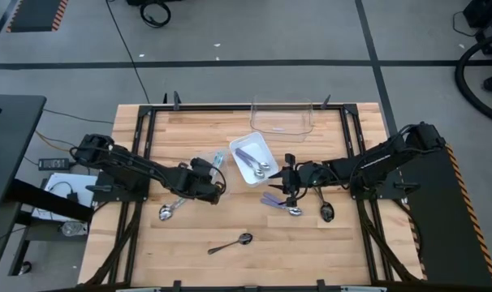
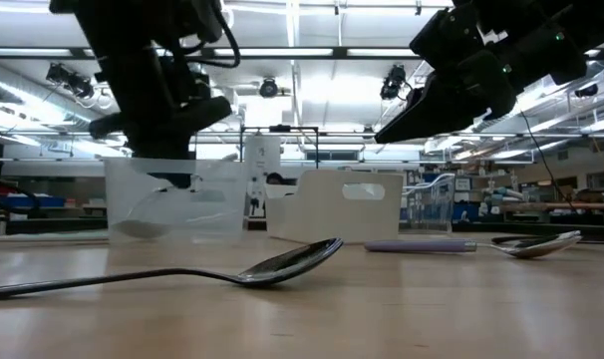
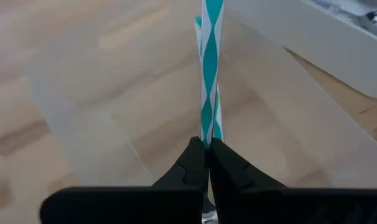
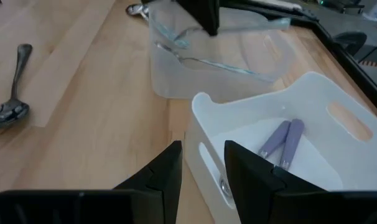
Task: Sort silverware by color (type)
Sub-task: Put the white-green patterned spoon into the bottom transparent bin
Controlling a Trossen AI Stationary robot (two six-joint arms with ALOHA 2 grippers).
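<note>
My left gripper [image 1: 213, 170] [image 3: 207, 155] is shut on a teal-and-white striped spoon handle [image 3: 211, 68] over a small clear container [image 1: 205, 162] [image 4: 219, 68]. A second striped handle shows just behind the first. My right gripper [image 1: 285, 175] [image 4: 201, 165] is open and empty, at the near rim of a white bin [image 1: 244, 144] [image 4: 257, 109]. The bin holds purple-handled spoons [image 4: 282, 140]. More purple-handled spoons [image 1: 274, 201] lie flat on the table beside my right gripper. My left gripper pinches the striped handle's near end [image 3: 207, 134] between its two fingertips. The fingers lie along the handle, which runs straight on ahead of them over the clear container. I cannot tell whether the spoon's far end rests in the container.
A dark spoon [image 1: 325, 212] lies at the right. Another dark spoon [image 1: 234, 242] [image 2: 282, 264] lies near the front edge. A metal-headed spoon [image 1: 169, 212] lies at the left front. A large clear container [image 1: 282, 118] stands at the back.
</note>
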